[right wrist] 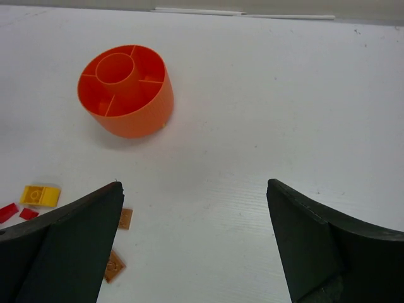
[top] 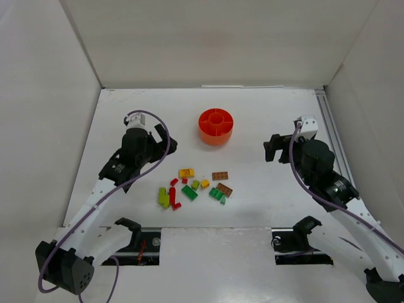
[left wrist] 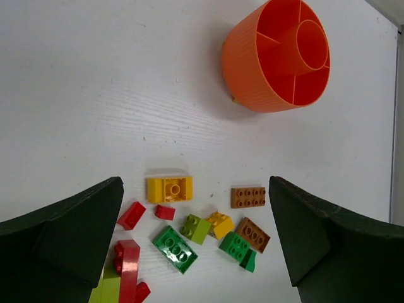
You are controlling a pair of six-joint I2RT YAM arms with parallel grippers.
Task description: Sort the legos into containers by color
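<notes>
Legos (top: 189, 192) lie scattered on the table (top: 265, 113); none shows in the orange dish (top: 216, 137).

Left gripper (top: 165, 140): jaws spread wide, nothing held. Right gripper (top: 273, 150): likewise wide and empty.

Nearer arm: the left. In its wrist view the whole scatter sits just ahead of and below the fingertips, framed between the two fingers. From the right gripper the bricks lie well off to its left, with only a few showing at the edge of its wrist view.

Candidate: yellow brick (left wrist: 169, 188), just ahead of the left gripper. Its long axis runs from finger to finger, so you would be closing along its length. Judgement: turn the wrist to pinch across the short side.

Small red bricks (left wrist: 165, 212) sit just beside it and are likely to be nudged.

The dish lies beyond the bricks, ahead and to the right of the left gripper, well apart from them.
</notes>
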